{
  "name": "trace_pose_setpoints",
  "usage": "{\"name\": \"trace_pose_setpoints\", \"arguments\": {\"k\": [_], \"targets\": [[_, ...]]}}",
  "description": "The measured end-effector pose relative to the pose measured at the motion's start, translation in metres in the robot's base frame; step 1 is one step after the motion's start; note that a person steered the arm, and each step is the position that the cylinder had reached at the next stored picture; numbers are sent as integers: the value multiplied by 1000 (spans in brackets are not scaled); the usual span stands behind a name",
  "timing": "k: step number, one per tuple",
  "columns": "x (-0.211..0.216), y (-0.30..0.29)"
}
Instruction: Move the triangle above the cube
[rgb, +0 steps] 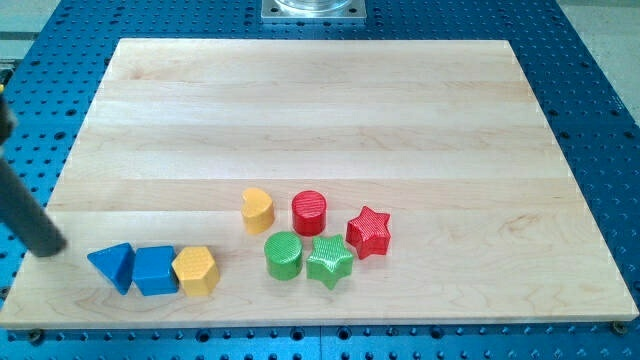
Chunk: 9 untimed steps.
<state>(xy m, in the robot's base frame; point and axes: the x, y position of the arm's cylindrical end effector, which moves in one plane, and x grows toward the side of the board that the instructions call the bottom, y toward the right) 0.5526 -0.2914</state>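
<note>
The blue triangle (112, 265) lies near the bottom left of the wooden board (320, 110). The blue cube (154, 270) sits directly to its right, touching it. A yellow hexagon (195, 270) touches the cube's right side. My tip (48, 246) is the lower end of the dark rod coming in from the view's left edge. It stands to the left of the triangle and slightly above it, apart by a small gap.
A yellow heart (258, 209), a red cylinder (309, 212), a red star (368, 231), a green cylinder (283, 255) and a green star (330, 261) cluster about midway across near the bottom. The board's left edge is close to my tip.
</note>
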Motion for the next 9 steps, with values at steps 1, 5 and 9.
{"name": "trace_pose_setpoints", "arguments": {"k": [1,5,9], "targets": [[63,0],[-6,95],[-64,29]]}}
